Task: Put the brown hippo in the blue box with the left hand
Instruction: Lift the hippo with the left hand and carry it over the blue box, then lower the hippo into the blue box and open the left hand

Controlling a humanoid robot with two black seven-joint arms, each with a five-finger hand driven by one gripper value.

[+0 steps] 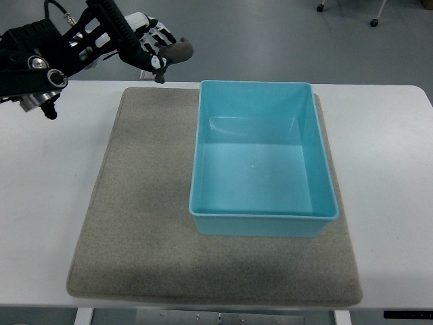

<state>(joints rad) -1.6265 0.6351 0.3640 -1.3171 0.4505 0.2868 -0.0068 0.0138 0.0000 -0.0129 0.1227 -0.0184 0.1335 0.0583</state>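
Note:
The brown hippo (178, 49) is a small dark brown toy held in my left hand (154, 49) at the top left, raised above the far edge of the table. The hand's fingers are curled around it, and only the hippo's rounded end shows past them. The blue box (264, 159) is an open, empty, light blue bin standing on the right half of a grey mat (142, 203). The hand with the hippo is up and to the left of the box's far left corner. My right arm is out of view.
The white table (47, 196) carries the mat. Grey floor lies beyond the far table edge, with chair castors (373, 22) at the top right.

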